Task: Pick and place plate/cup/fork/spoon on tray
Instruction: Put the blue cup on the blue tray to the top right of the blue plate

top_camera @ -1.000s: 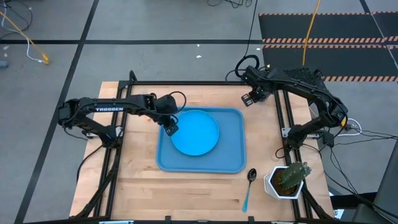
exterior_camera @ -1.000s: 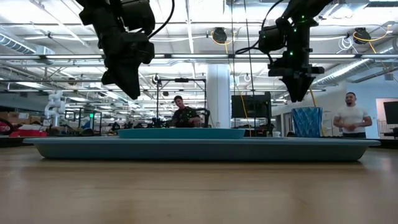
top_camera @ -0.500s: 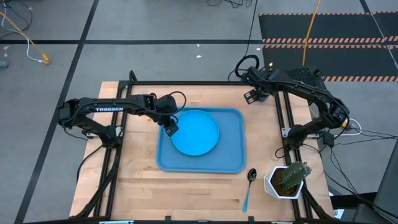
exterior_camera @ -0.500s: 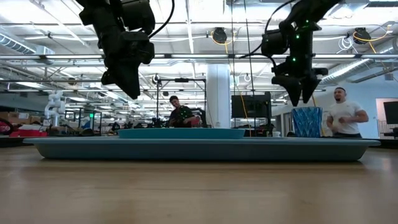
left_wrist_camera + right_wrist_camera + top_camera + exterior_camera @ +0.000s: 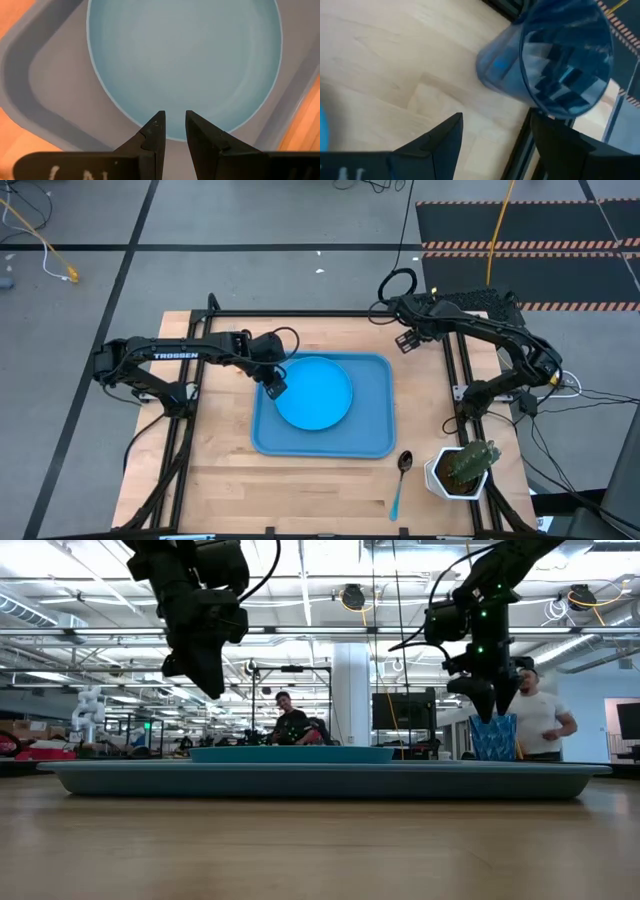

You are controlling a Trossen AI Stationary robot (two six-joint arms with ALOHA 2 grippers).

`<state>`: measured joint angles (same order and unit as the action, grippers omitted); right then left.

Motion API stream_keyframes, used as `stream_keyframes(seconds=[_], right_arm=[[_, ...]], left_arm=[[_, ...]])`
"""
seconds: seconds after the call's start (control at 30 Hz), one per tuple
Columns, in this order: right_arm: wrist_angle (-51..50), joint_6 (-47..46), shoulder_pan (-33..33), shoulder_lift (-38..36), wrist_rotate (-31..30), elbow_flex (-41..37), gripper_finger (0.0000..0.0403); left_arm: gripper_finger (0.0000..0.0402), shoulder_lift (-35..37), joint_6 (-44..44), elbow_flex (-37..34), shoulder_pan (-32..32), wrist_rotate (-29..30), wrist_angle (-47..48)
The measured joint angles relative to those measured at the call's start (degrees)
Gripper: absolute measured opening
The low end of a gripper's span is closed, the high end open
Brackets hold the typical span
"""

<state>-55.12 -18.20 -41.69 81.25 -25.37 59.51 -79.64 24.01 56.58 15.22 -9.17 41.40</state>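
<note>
right gripper (image 5: 492, 137) fingers spread wide, empty | cup (image 5: 547, 60) upright on worktop's far right corner, just ahead of and between them, mouth up | left gripper (image 5: 173, 127) fingers nearly closed, empty, above plate (image 5: 313, 392) on tray (image 5: 375, 435) | right arm nearer

Plain bright blue plate (image 5: 314, 392), bluish tray (image 5: 375, 425)

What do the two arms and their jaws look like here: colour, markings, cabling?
Both arms are black with jointed links. The left arm carries white TROSSEN lettering; a black cable loops near each wrist. The left gripper and right gripper end in dark, wedge-shaped tapered fingers.
</note>
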Motion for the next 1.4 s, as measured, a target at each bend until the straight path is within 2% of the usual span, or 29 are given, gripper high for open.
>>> stream_keyframes(seconds=[0.2,0.4,0.53,0.6,0.7,1.0,1.13,1.33,1.4], right_arm=[[-0.3,-0.7,0.2,-2.4,-0.2,1.1,0.0224],[2.3,-0.6,-1.1,-5.3,-4.8,1.6,0.0224],[5.7,-0.7,-3.0,-4.6,-4.2,1.3,0.0224],[7.1,-0.8,-3.8,-4.1,-2.0,0.8,0.0224],[7.0,-0.8,-4.2,-2.6,-0.1,0.6,0.0224],[6.1,-0.7,-4.3,1.1,0.9,0.6,0.0220],[3.4,-0.6,-4.3,2.4,1.6,0.6,0.0180],[2.3,3.1,-4.3,2.1,3.1,0.6,0.0042],[2.2,4.6,-4.4,1.7,5.1,0.6,0.0012]], left_arm=[[0.0076,0.0,-0.4,0.0,0.0,0.0,1.9],[0.0076,0.0,-1.2,0.0,0.0,0.0,2.0],[0.0076,0.0,-0.9,0.0,0.0,0.0,2.1],[0.0076,0.0,-0.7,0.0,0.0,-0.2,2.1],[0.0076,0.1,-0.8,0.0,0.0,-0.4,2.3],[0.0076,0.2,-0.9,0.0,0.0,-0.4,2.6],[0.0076,0.2,-0.8,0.0,0.0,-0.4,2.6],[0.0076,0.2,-0.7,0.0,0.0,-0.4,2.6],[0.0076,0.2,-0.7,0.0,0.0,-0.4,2.6]])
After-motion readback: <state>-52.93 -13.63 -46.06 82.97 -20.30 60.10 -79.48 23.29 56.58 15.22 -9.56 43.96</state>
